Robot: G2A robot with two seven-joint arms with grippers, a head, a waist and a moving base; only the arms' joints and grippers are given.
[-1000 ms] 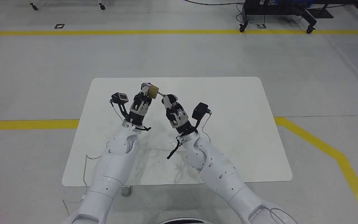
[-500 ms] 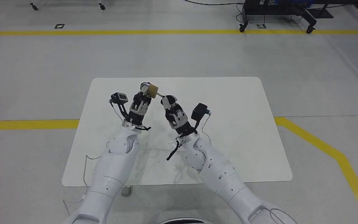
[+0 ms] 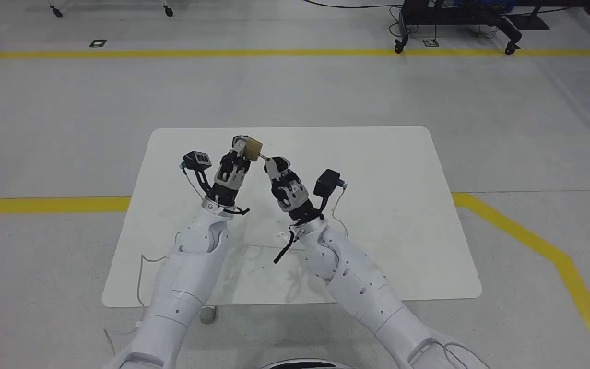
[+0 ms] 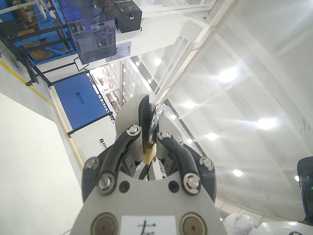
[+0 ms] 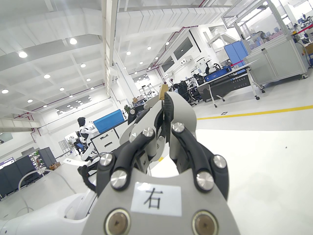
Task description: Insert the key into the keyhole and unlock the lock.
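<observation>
Looking down from the overhead camera, I see both arms raised over the white table, with their wrists close together above its far part. My left gripper is clamped on the brass lock and holds it up in the air, clear of the tabletop. The brass body sticks out beyond the fingertips toward the other arm. My right gripper sits just beside it, closed tight on the key, which points at the near face of the lock. Key and lock look to be touching, but from up here I cannot tell whether the blade has gone in. On the left wrist camera the two fingers pinch a shiny silver part, and a bit of brass shows between the linkages nearer the palm. On the right wrist camera the pads press together on a thin strip of metal. A corner of the brass body peeks out just past the fingertips, and the left gripper is close behind it.
</observation>
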